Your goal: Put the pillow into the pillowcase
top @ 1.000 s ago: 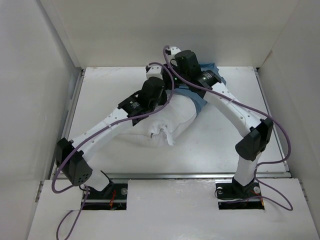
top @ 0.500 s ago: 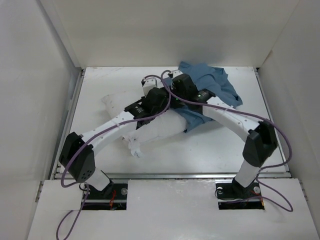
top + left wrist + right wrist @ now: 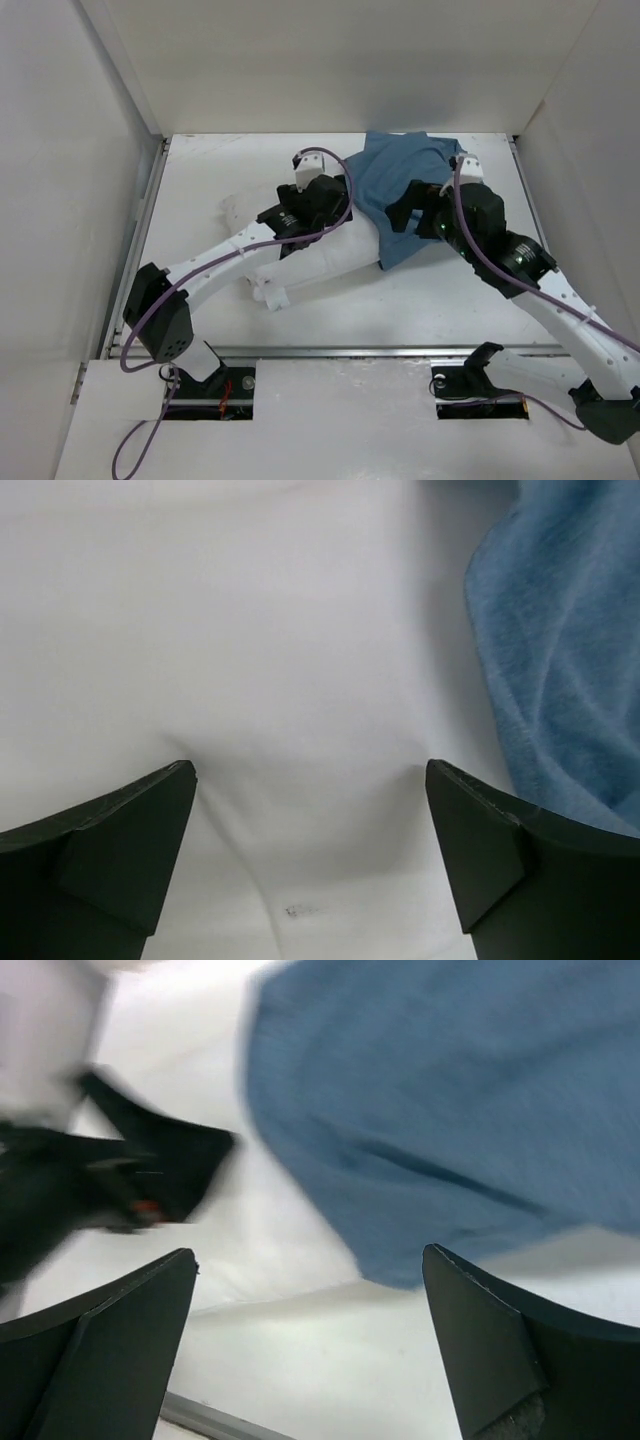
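The white pillow (image 3: pixel 300 262) lies across the middle of the table, its small tag (image 3: pixel 270 296) at the near left corner. The slate-blue pillowcase (image 3: pixel 405 180) is spread at the back right, and its left edge overlaps the pillow's right end. My left gripper (image 3: pixel 340 215) is open, pointing down at the pillow (image 3: pixel 300 630) with nothing between its fingers. The pillowcase (image 3: pixel 570 650) shows at the right of that view. My right gripper (image 3: pixel 402 215) is open and empty just off the pillowcase's near edge, with blue cloth (image 3: pixel 450 1090) ahead of it.
White enclosure walls stand at the left (image 3: pixel 70 180), back (image 3: pixel 330 70) and right (image 3: pixel 590 150). A metal rail (image 3: pixel 340 351) runs along the table's near edge. Purple cables (image 3: pixel 560 290) loop from both arms. The left arm's black wrist (image 3: pixel 130 1175) shows blurred in the right wrist view.
Both grippers were shut on the bundle and lifted it; it has come down and both have opened. The right arm has drawn back toward the near right, and the pillowcase now lies spread out.
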